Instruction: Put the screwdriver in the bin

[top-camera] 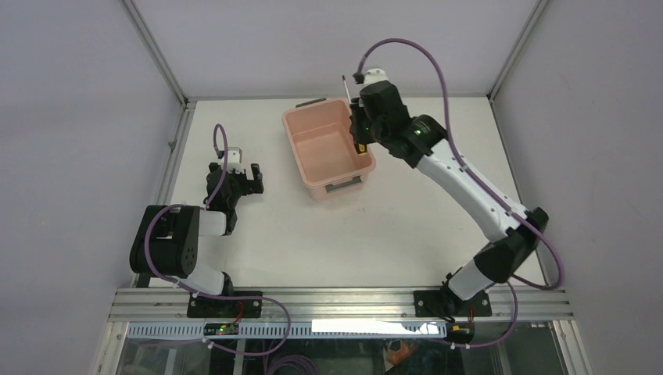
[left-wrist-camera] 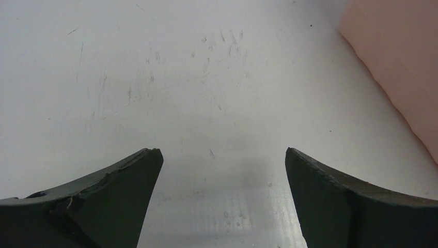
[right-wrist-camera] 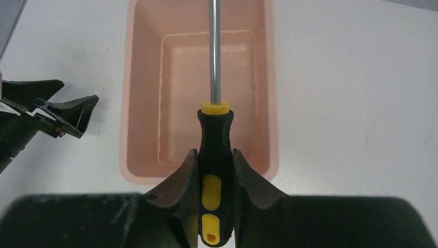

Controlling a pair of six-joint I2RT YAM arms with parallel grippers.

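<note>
Screwdriver (top-camera: pixel 347 88), top view: held in the right gripper (top-camera: pixel 358 117) at the right side of the bin (top-camera: pixel 324 148), with its thin shaft pointing toward the far wall.
Bin, top view: a salmon-pink tub standing on the white table (top-camera: pixel 406 226) at far centre, with a grey clip at each short end.
Left gripper (top-camera: pixel 249 173), top view: low over the table, left of the bin and apart from it, fingers spread.
Left wrist, fingers: two dark fingers stand wide apart over scratched white table.
Left wrist, bin: a pink side fills the upper right corner.
Right wrist, grip: both fingers press the black-and-yellow handle from either side, pinching it well behind the yellow collar.
Right wrist, screwdriver: it hangs above the bin's open inside, the shaft running along the bin's length; its tip is cut off by the top edge.
Right wrist, surroundings: the left gripper shows at the left edge, beside the bin.
</note>
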